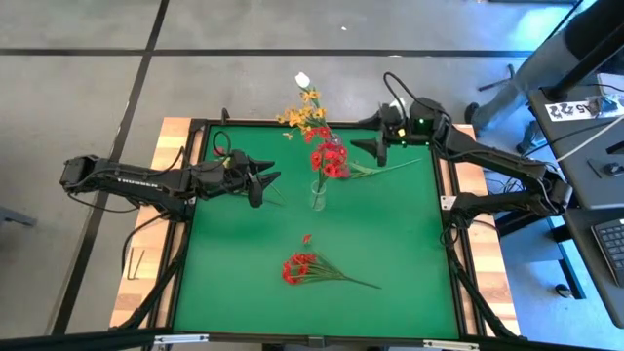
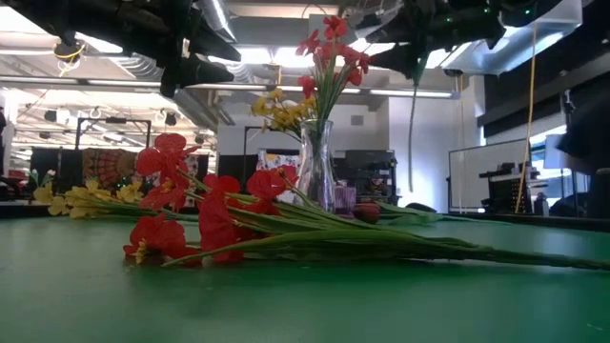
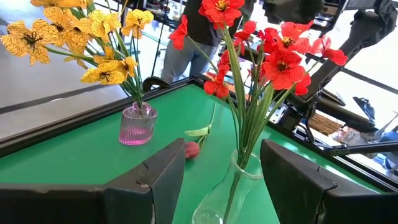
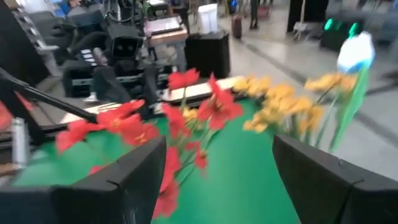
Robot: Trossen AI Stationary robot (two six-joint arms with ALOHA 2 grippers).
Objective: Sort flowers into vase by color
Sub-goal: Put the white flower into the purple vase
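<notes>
Left tool [image 1: 265, 181]: fingers spread apart, holding nothing, hovering just to the 9 o'clock side of the clear vase. In its own wrist view the two dark fingers [image 3: 163, 176] frame the vase neck without touching it.
Right tool [image 1: 381, 148]: fingers spread wide, empty, hanging above the table's far right part, at 2 o'clock from the clear vase.
Clear vase [image 1: 318, 195]: upright near the table's middle, holding red flowers [image 1: 329, 158] on green stems.
Pink vase [image 3: 137, 124]: small, ribbed, upright near the far edge, holding yellow-orange flowers [image 1: 303, 114].
White bud [image 1: 302, 79]: at 12 o'clock, above the yellow-orange cluster, past the table's far edge as seen from above.
Loose red bunch [image 1: 298, 267]: lying flat on the table at 6 o'clock from the clear vase, stems pointing toward 4 o'clock.
Dark pink bud [image 3: 192, 149]: lying on the table between the two vases.
Table [image 1: 390, 234]: green top, dark rim.
</notes>
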